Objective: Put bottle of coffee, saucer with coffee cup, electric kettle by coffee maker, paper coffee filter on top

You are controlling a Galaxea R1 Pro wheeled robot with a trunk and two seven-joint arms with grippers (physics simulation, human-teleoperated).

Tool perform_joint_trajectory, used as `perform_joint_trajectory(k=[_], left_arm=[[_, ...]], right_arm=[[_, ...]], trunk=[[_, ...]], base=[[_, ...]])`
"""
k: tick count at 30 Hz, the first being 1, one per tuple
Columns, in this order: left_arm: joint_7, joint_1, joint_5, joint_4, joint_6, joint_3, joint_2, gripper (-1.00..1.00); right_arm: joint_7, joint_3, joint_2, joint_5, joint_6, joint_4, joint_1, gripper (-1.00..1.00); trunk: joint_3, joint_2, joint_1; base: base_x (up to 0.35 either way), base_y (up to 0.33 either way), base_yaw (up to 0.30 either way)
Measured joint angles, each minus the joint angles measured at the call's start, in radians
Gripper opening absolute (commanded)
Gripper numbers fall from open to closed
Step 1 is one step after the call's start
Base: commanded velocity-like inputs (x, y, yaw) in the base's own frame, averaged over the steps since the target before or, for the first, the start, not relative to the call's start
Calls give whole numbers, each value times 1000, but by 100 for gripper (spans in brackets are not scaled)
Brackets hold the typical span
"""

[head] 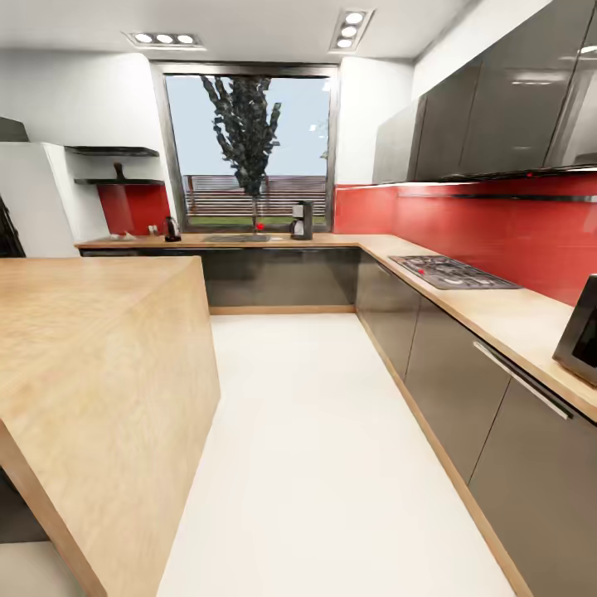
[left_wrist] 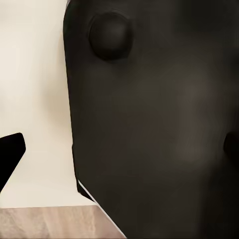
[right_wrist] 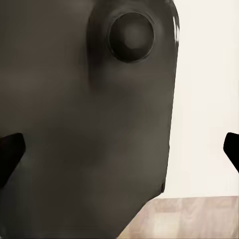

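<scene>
Far across the kitchen—coffee maker (head: 302, 220) and kettle (head: 172, 229) on the countertop (head: 332, 241), both pincers apart.

A white floor (head: 332, 464) runs between a wooden island (head: 91, 332) and dark cabinets (head: 464, 381) under a red backsplash (head: 497, 232). A tall window (head: 249, 149) and ceiling spotlights (head: 348, 29) light the room.

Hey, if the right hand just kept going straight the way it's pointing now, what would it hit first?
Most likely the dark rounded panel right in front of the right hand, apparently part of the robot's own body. It sits close between the fingertips; pale floor lies beyond. Exact depth is hard to judge.
</scene>
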Motion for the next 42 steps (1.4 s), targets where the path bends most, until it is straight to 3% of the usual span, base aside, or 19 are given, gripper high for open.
perform_joint_trajectory(k=[3, 14, 23, 24, 25, 26, 36, 38, 42], left_arm=[[-5, 9, 5, -10, -2, -6, -11, 100], [-5, 8, 5, -16, -3, -7, -11, 100], [-5, 49, 6, -66, -17, -3, -35, 100], [-5, 50, 6, -133, -17, -3, -35, 100], [-5, 51, 6, -289, -17, -3, -36, 100], [-5, 49, 6, -353, -17, -3, -36, 100], [-5, 52, 7, -378, -26, -2, -37, 100], [-4, 52, 7, -378, -72, -1, -37, 100], [-3, 52, 7, -378, -89, 1, -36, 100]], right_arm=[[1, -3, -5, 3, -1, -6, -11, 100], [0, -3, -5, 3, -1, -6, -13, 100], [0, -3, -42, -6, -49, -58, -65, 100], [0, -2, -45, -6, -255, -83, -81, 100], [0, -3, -47, -6, -268, -94, -81, 100], [0, -3, -49, -6, -272, -101, -81, 100], [0, -3, -66, -7, -285, -187, -82, 100], [0, -3, -66, -7, -286, -191, -82, 100], [0, -3, -66, -6, -286, -191, -82, 100]], trunk=[[0, 0, 0], [0, 0, 0], [0, 0, 0], [0, 0, 0], [0, 0, 0], [1, 0, 0], [0, 0, 0], [0, 0, 0], [0, 0, 0]], base=[[0, 0, 0], [0, 0, 0], [0, 0, 0], [0, 0, 0], [0, 0, 0], [0, 0, 0], [0, 0, 0], [0, 0, 0], [8, -6, 0]])
